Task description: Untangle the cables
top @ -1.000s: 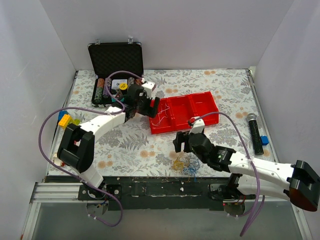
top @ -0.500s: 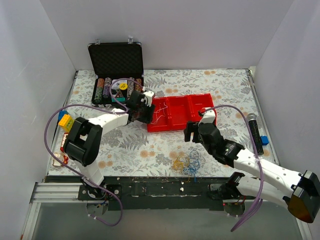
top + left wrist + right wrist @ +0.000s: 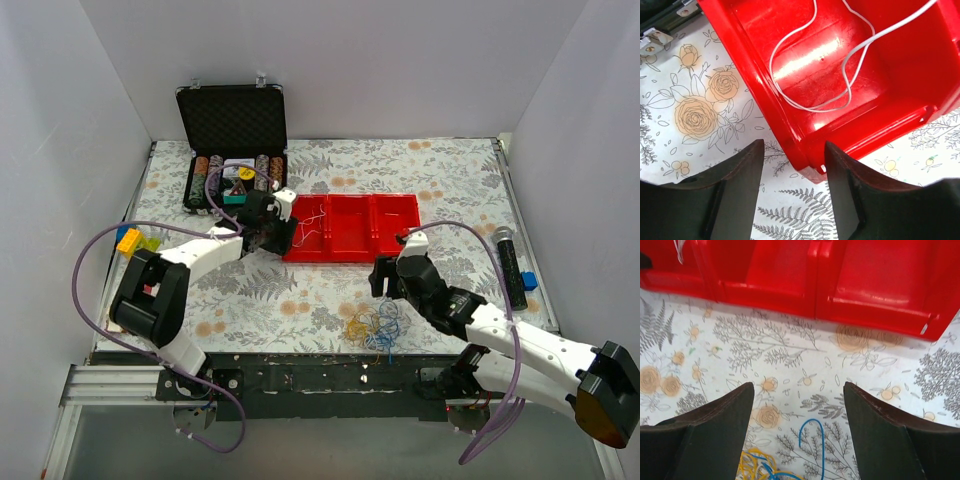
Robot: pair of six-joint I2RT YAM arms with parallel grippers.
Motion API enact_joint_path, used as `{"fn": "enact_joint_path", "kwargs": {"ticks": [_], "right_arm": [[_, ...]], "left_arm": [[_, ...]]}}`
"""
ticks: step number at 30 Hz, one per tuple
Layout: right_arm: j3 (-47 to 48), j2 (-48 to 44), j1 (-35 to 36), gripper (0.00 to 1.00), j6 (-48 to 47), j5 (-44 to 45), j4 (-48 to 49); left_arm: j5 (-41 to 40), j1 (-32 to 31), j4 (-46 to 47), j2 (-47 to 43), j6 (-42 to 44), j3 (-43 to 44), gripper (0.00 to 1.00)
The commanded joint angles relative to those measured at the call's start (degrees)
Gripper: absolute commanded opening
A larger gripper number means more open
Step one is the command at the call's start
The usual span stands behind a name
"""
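Floral-print table [image 3: 455, 175], walled in white on three sides. Cables [image 3: 372, 328]: blue and yellow-orange tangle at middle of near edge. White strand [image 3: 840, 70] inside red tray [image 3: 350, 225], mid-table. Left gripper [image 3: 792, 167]: jaws released, straddling tray corner wall. Right gripper [image 3: 797, 412]: jaws spread, holds nothing, hangs above surface between tray and tangle. Open black case [image 3: 232, 125] at far left corner.
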Motion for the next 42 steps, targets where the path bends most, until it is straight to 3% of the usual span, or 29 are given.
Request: {"fn": "enact_joint_path", "kwargs": {"ticks": [1,4,9,12,16,19,30,42], "right_arm": [[-3.5,-2.2,-0.1,0.8,3.9,-4.2,1.4],[-6.1,-4.8,0.0,0.8,5.4,-5.2,1.2],[-8.2,-8.3,0.0,0.79,6.8,-5.8,0.3],[-8.2,-9.0,0.0,0.78,7.0,-5.7,-0.7],[-7.3,-8.1,0.0,0.77,7.3,-4.8,-2.2],[-5.5,-6.9,0.0,0.75,7.3,-3.7,-5.3],[-3.1,-9.9,-0.1,0.73,8.2,-1.1,-9.4],[-1.0,-12.4,-0.1,0.71,8.3,0.9,-14.1]], "left_arm": [[-0.3,0.4,-1.6,-6.4,2.8,0.3,0.56],[-0.4,0.6,-5.4,-9.7,3.5,1.8,0.71],[10.0,0.3,-15.2,-16.1,4.5,6.1,0.8],[17.6,-5.1,-21.0,-16.6,6.1,8.3,0.79],[20.3,-17.0,-18.9,-14.0,6.6,4.8,0.78],[24.4,-20.5,-17.1,-7.4,6.9,5.4,0.78],[34.6,-23.6,-16.3,7.8,8.5,18.6,0.79],[38.4,-26.7,-16.6,13.5,9.2,20.4,0.75]]}}
